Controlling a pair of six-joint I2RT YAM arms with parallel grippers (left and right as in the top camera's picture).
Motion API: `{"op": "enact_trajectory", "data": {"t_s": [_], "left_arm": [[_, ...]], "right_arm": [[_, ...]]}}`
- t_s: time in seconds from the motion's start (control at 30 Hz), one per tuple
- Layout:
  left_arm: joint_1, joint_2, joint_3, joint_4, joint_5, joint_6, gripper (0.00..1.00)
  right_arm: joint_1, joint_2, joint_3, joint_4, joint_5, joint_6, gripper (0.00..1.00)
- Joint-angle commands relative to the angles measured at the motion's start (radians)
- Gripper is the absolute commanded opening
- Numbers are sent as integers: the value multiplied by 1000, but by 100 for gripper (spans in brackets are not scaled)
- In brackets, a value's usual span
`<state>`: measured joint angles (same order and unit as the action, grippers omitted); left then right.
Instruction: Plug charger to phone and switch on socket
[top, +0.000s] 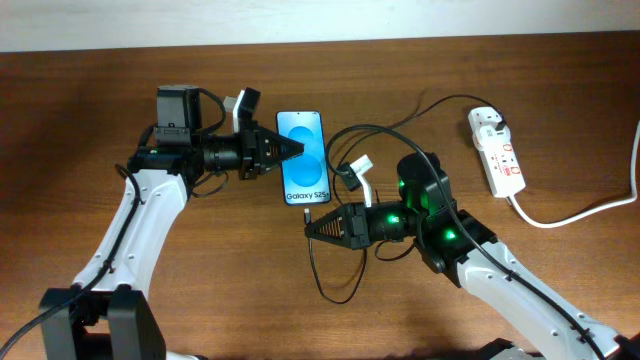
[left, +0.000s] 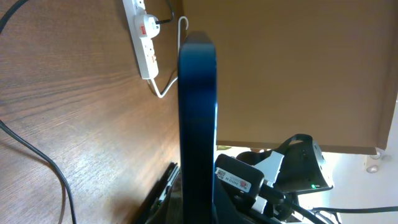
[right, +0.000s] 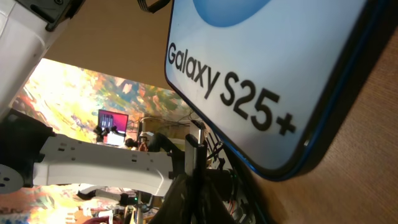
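The phone (top: 305, 165) is held above the table's middle, blue screen up, with the "Galaxy S25+" text toward the front. My left gripper (top: 292, 150) is shut on its left edge; the left wrist view shows the phone (left: 198, 112) edge-on between the jaws (left: 199, 208). My right gripper (top: 310, 228) points left just below the phone's bottom edge and is shut on the charger's connector tip (right: 197, 134), which stands close to the phone's bottom end (right: 280, 62). The black charger cable (top: 330, 290) loops on the table and runs to the socket (top: 498, 152), which also shows in the left wrist view (left: 144, 43).
The socket's thick white cord (top: 580, 212) trails off to the right edge. The black cable (top: 440, 100) arcs behind the right arm. The table's far edge meets a pale wall at the top.
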<state>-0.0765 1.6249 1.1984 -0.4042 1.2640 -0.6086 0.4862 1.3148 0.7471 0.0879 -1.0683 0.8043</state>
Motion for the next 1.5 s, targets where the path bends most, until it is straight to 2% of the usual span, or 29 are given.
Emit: {"op": "enact_trajectory", "data": {"t_s": [0.0,0.43,0.57,0.63,0.7,0.73,0.87,0.93,1.0,1.47], "left_arm": [[-2,-19,8,-2,23,24,0],[-2,-19,8,-2,42,39,0],[-2,-19,8,-2,41,39,0],[-2,-19,8,-2,41,39,0],[-2,-19,8,-2,41,39,0],[-2,-19,8,-2,41,39,0],[-2,-19,8,-2,25,38,0],[-14,-19,8,-2,-81,-8,0],[-54,-19,8,-1,-114,-8,0],[-65,-19,8,-2,-75,-7,0]], "right_arm": [[3,0,5,8,-18,-10,4],[3,0,5,28,-5,2,4],[-5,-7,5,21,-93,21,4],[-68,-59,5,-38,-143,27,4],[-122,-129,5,-183,-172,-29,4],[-119,-154,5,-234,-164,-73,4],[-51,-128,5,-230,-63,-76,4],[-28,-89,5,-230,-56,-95,4],[-28,-82,5,-227,-24,-94,4],[-30,-33,5,-170,49,-90,4]]}}
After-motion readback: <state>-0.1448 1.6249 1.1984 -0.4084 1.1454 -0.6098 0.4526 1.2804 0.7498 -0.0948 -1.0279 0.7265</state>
